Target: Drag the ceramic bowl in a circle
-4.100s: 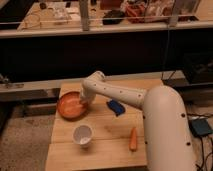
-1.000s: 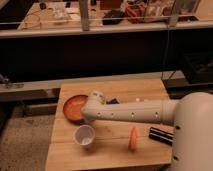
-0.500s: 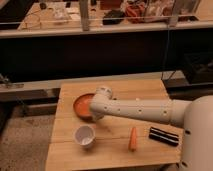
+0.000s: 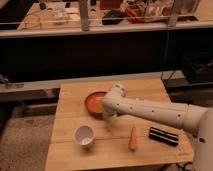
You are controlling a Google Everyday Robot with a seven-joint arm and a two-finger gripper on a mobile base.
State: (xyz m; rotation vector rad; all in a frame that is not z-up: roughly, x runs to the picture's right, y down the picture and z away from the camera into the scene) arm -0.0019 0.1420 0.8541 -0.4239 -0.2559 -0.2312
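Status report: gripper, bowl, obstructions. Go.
Gripper down at the bowl's right edge. Bowl on the table, upper middle. Cup and carrot close in front.

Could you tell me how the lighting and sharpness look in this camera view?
Camera view: dim, warm light and soft focus overall; the ceramic bowl is half hidden by the arm, whose hand sits at its right rim; the white cup casts a faint shadow.

Tool (image 4: 106, 114) hidden behind arm (image 4: 150, 111); ceramic bowl (image 4: 93, 102) right part covered.
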